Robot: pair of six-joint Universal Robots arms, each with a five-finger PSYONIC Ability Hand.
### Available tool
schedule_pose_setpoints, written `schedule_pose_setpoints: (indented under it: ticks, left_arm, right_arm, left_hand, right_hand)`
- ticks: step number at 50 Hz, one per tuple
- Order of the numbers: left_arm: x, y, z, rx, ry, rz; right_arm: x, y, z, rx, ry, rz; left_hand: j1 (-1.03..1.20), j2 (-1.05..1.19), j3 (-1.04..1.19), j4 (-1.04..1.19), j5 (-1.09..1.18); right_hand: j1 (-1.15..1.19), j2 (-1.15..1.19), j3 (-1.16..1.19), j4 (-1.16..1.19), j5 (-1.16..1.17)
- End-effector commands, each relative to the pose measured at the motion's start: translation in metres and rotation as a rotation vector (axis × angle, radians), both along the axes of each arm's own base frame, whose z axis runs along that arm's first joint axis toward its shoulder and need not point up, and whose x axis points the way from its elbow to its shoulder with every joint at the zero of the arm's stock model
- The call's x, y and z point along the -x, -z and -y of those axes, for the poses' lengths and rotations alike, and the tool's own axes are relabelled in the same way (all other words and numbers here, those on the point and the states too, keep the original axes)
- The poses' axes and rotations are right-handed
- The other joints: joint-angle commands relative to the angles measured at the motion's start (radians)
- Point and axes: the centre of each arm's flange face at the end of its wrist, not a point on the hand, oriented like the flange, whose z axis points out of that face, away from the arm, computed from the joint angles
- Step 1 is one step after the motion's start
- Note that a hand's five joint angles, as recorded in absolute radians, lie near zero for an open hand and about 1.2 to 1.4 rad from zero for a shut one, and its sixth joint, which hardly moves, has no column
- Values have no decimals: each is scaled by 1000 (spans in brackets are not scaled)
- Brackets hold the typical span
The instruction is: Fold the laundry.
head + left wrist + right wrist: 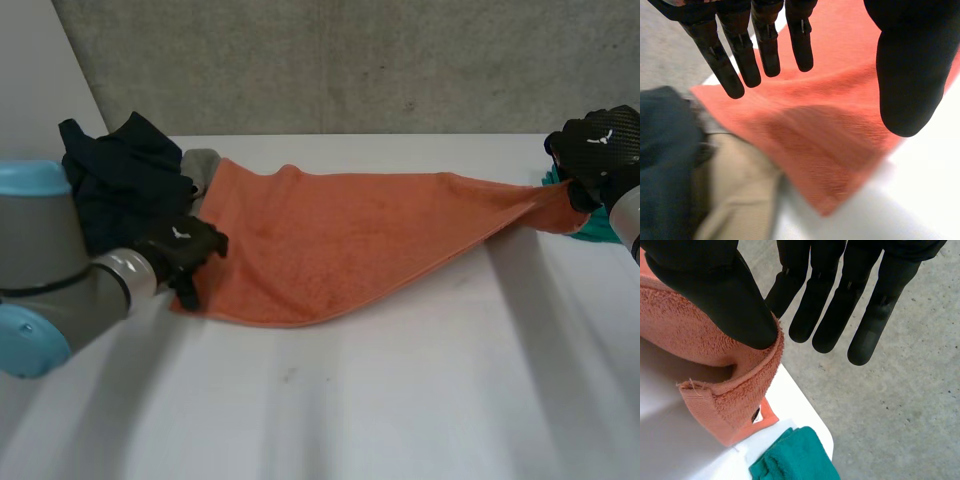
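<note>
Right hand (600, 150) first: its thumb (725, 305) pins a corner hem of the orange towel (350, 240) against the straight fingers (805, 315), so that's a proper pinch, and that end lifts off the white table (400, 400). Left hand (185, 250) is at the towel's opposite corner, fingers (765, 50) straight and spread, holding nothing. The towel stretches between them, mostly flat. A teal cloth (795, 457) sits just beside the pinched end, with navy clothes (120, 185) and a beige cloth (735, 190) beside the other. Rough concrete floor (350, 60) behind the towel and past its pinched end.
</note>
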Motion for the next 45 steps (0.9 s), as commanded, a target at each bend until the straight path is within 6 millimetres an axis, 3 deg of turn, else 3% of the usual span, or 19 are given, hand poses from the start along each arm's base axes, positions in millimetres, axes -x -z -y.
schedule_pose_setpoints:
  ticks: [1,15,17,21,24,31,40,43,45]
  left_arm:
    - [15,26,-2,-24,16,22]
    - [25,46,9,6,49,83]
    - [26,47,11,13,54,91]
    - [25,42,17,34,42,89]
    - [23,37,18,38,26,87]
    - [11,13,-6,-8,-6,116]
    - [-5,-1,-55,-191,33,186]
    - [-9,-6,-66,-236,55,199]
    - [-6,-9,-63,-205,62,165]
  right_arm:
    - [-1,-4,1,6,-5,3]
    - [4,4,3,-17,8,2]
    - [5,4,3,-17,9,2]
    - [8,6,3,-25,15,1]
    - [11,9,3,-39,25,0]
    - [24,26,-3,-132,39,-91]
    - [67,60,-39,-496,-33,-476]
    - [67,61,-42,-518,-62,-501]
    - [57,62,-37,-467,-69,-444]
  left_hand:
    - [78,79,80,74,73]
    - [181,181,183,177,175]
    - [295,295,297,291,289]
    - [950,951,953,946,945]
    - [953,953,955,949,947]
    - [953,953,955,949,947]
    - [953,953,955,949,947]
    - [953,953,955,949,947]
    - [953,953,955,949,947]
  right_hand:
    - [258,219,211,204,203]
    - [258,219,211,204,203]
    - [258,219,211,204,203]
    - [258,219,211,204,203]
    - [258,219,211,204,203]
    - [258,219,211,204,203]
    - [258,219,211,204,203]
    - [258,219,211,204,203]
    - [258,219,211,204,203]
